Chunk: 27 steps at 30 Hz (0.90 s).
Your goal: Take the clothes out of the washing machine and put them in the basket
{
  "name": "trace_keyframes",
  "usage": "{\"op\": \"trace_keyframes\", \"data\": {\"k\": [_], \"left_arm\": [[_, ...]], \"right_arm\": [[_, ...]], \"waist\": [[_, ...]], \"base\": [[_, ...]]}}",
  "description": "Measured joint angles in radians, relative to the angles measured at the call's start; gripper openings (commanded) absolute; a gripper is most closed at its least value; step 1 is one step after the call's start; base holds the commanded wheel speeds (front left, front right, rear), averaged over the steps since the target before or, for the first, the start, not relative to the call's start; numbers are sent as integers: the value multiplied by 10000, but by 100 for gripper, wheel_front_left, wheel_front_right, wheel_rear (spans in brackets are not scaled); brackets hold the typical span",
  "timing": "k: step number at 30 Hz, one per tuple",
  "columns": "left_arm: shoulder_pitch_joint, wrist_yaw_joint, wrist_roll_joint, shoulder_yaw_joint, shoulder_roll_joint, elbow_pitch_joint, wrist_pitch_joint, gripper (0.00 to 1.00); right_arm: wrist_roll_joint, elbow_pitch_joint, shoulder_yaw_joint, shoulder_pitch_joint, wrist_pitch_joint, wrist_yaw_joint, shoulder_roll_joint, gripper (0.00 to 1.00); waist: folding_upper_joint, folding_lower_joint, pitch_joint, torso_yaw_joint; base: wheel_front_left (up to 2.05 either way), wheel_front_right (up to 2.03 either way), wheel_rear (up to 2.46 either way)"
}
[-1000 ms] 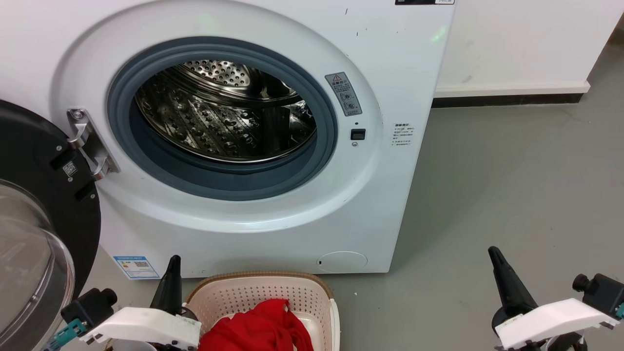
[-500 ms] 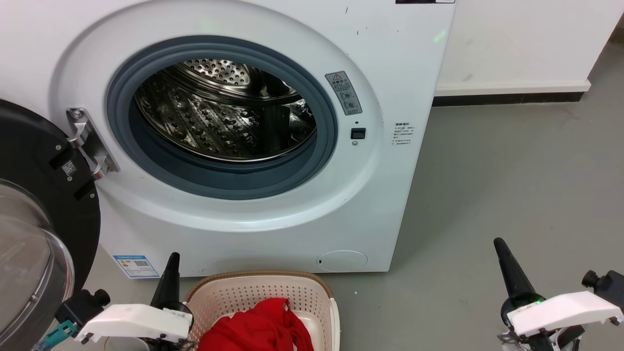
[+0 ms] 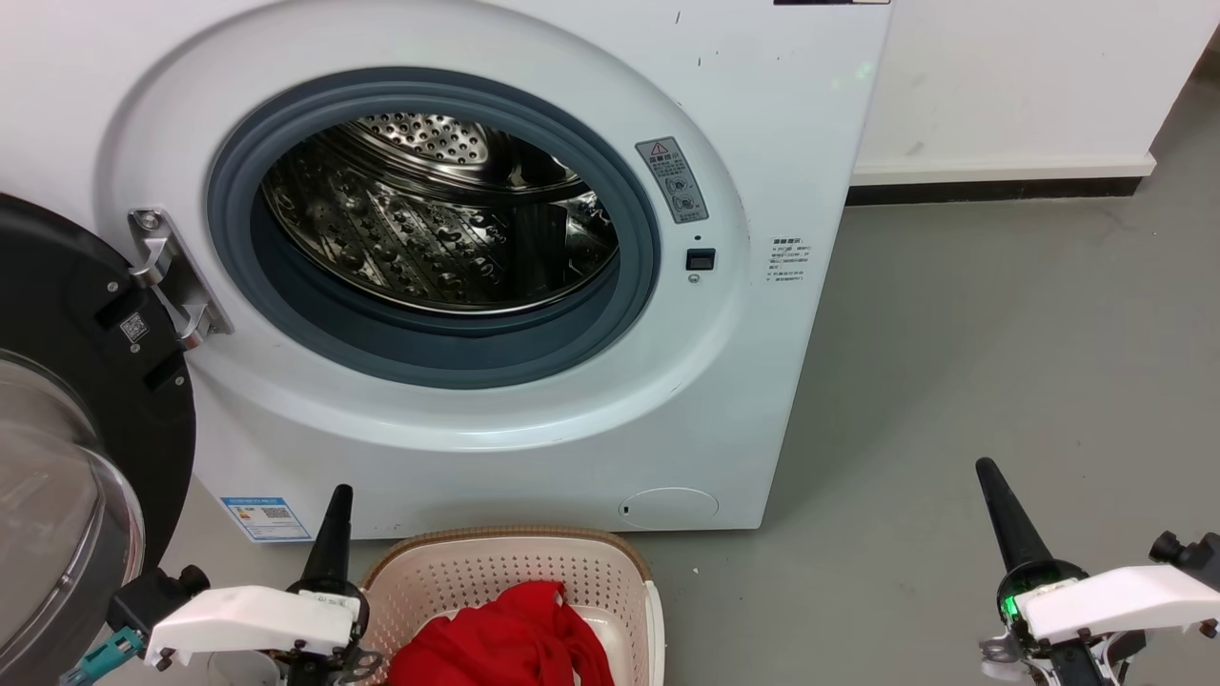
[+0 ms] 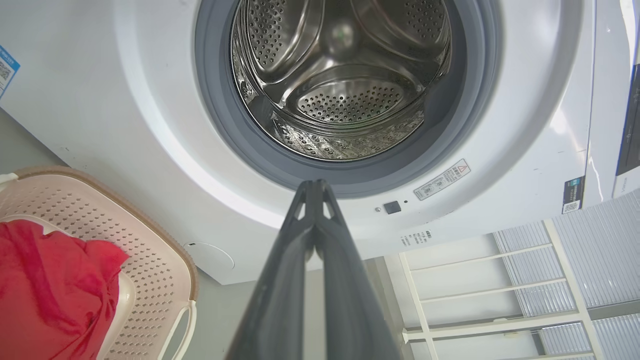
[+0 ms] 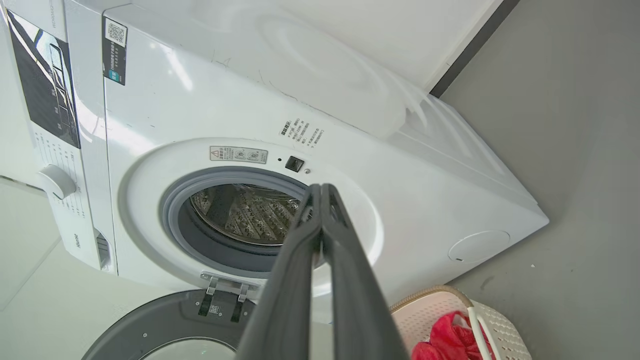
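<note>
Clothes (image 3: 505, 640) lie in the basket (image 3: 477, 579); left fingers (image 4: 297, 250) and right fingers (image 5: 305, 250) are pressed together, empty.

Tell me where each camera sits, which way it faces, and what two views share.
Head view: on the head, looking forward and down at the washing machine and basket; left pincer lower left, right pincer lower right.
Left wrist view: on the left wrist, looking into the steel drum; shut fingers rise from the bottom.
Right wrist view: on the right wrist, tilted, facing the machine's front and open door; shut fingers show.
Shared: all three see the red jersey in the basket.
</note>
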Motion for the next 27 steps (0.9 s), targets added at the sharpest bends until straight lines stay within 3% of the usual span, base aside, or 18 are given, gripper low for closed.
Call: {"op": "trace_keyframes", "data": {"k": [27], "left_arm": [[-366,-267,-2495,282,-86,341,445,0]], "right_arm": [[2508,433,-297,-390,165,-2,2,0]], "waist": [[0,0,64,5]], "base": [[0,0,0]]}}
